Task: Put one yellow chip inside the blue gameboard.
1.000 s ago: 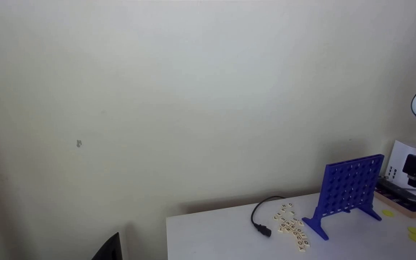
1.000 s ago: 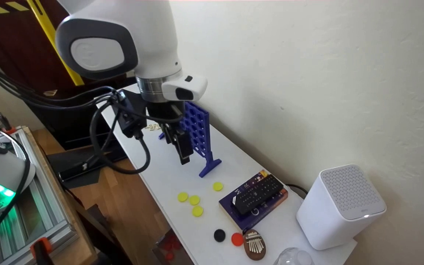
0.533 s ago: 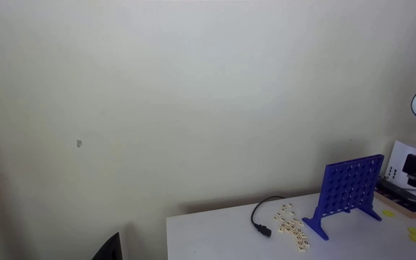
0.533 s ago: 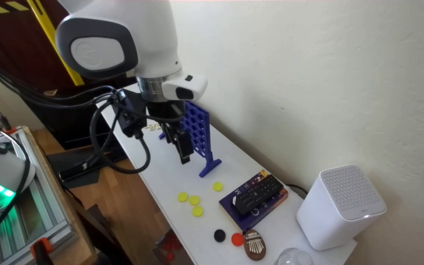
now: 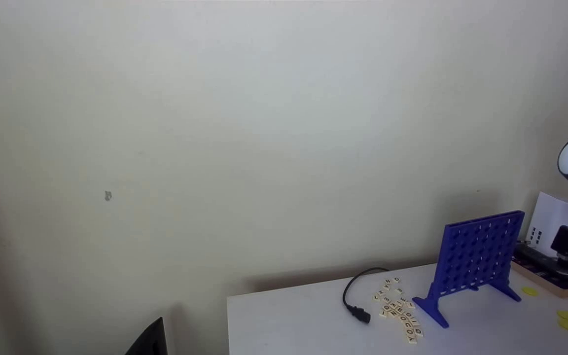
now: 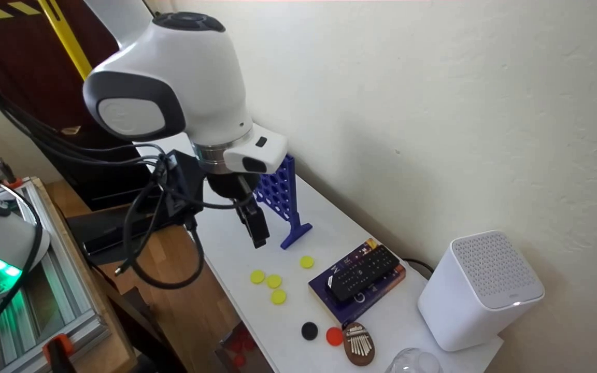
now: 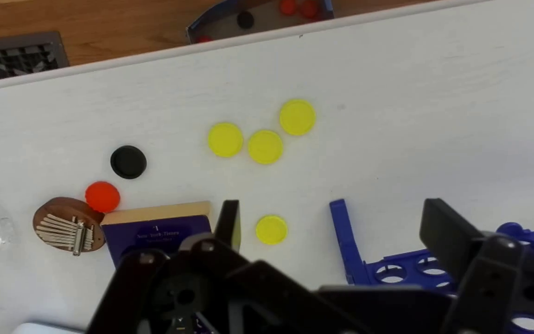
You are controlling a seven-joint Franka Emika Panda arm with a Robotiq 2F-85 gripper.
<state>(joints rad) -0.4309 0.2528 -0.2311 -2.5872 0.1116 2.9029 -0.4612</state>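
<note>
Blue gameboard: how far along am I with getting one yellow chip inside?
Done: nothing visible; no yellow shows in any visible hole of the blue gameboard. In hand: nothing grasped; the gripper hovers open above the white table. Left: grasping one of the four yellow chips lying on the table, then carrying it over and inserting it.

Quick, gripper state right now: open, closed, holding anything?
Gripper: open, jaws wide apart, holding nothing; the yellow chip seen between them in the wrist view lies on the table.
</note>
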